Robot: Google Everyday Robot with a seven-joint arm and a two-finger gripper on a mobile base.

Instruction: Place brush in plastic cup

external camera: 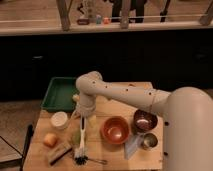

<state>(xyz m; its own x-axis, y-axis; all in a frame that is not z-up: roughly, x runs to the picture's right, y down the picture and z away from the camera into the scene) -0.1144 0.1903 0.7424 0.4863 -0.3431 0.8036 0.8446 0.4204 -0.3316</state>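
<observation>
The brush (pixel 81 142) has a long white handle and a dark bristle head that lies near the table's front edge. The handle runs up from the head to my gripper (pixel 84 121), which is at its upper end; I cannot tell whether it has hold of it. The light-green plastic cup (pixel 75 136) stands just left of the handle, partly hidden behind it. My arm (pixel 115 92) reaches in from the right and bends down over the table's left half.
A white cup (pixel 59 120), an orange fruit (pixel 50 140) and a tan block (pixel 59 152) are to the left. An orange bowl (pixel 116 130), a dark metal bowl (pixel 144 120) and a metal cup (pixel 147 141) are to the right. A green tray (pixel 59 93) is behind, and a fork (pixel 97 161) in front.
</observation>
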